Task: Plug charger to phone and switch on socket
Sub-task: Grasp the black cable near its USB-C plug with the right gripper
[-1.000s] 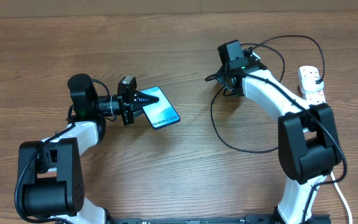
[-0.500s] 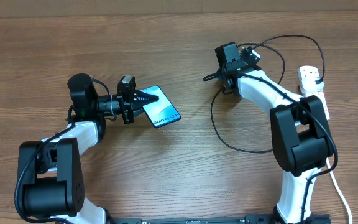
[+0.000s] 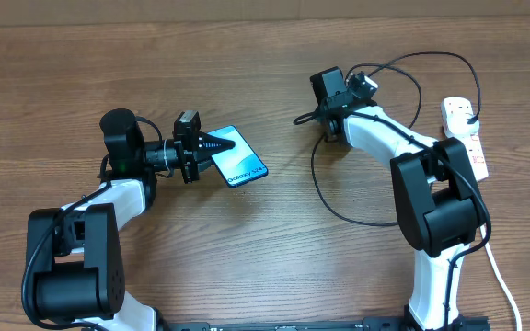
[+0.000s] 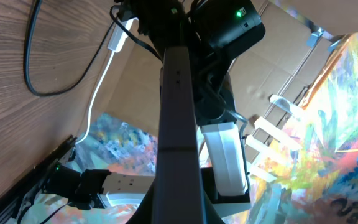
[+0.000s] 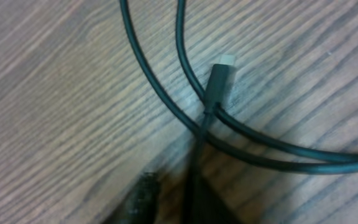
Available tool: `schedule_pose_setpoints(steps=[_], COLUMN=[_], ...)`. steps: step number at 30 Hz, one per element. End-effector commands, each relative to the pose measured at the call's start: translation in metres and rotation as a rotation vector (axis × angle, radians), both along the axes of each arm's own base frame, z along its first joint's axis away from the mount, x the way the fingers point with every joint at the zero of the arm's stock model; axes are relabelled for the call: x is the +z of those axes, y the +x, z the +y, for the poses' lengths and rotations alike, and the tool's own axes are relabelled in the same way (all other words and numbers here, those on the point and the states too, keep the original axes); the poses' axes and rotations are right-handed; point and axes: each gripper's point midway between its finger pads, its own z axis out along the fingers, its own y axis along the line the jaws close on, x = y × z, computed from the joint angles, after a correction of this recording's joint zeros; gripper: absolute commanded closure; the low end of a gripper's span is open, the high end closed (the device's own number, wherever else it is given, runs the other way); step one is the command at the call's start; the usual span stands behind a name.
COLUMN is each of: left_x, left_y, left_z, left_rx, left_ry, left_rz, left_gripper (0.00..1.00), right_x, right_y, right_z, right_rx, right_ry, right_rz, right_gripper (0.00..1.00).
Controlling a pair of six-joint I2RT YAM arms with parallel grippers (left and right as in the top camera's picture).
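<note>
Left hand (image 3: 208, 144): closed on the phone's (image 3: 240, 162) edge, left of bench (image 3: 247, 267) centre.
Right hand (image 3: 320, 118): closing on the charger (image 5: 219, 78) behind its connector tip, well apart from the phone.
Remaining: plugging in the connector and switching on the socket (image 3: 463, 129).

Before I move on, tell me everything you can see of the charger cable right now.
The charger is a thin, black, rubbery-looking cable lying in loose loops on the wooden table. Its small black connector tip has a pale metal end, is plugged into nothing, and lies across two passes of its own cable. Behind the tip the cable runs into the right hand, which is closing on it. The far end reaches the white power strip.
</note>
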Motion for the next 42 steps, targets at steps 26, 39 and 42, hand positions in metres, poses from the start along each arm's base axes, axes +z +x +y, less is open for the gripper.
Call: schedule_pose_setpoints(steps=[26,39,42], left_x=[0.007,0.007,0.007], left_y=[0.004,0.004,0.004], left_z=[-0.001,-0.001,-0.001], left_rx=[-0.008,-0.007,-0.007], left_ry=[0.006,0.007,0.007], left_rz=[-0.074,-0.076,-0.076], left_gripper=[0.96,0.96,0.96], right_x=[-0.007,-0.025,-0.034], right_y=[-0.122,-0.142,-0.152], right_z=[0.024,0.016,0.017], right_rx=[0.398,0.323,0.334], right_ry=[0.069,0.011,0.0], right_rz=[0.635,0.675,0.691], right_gripper=[0.68,0.72,0.72])
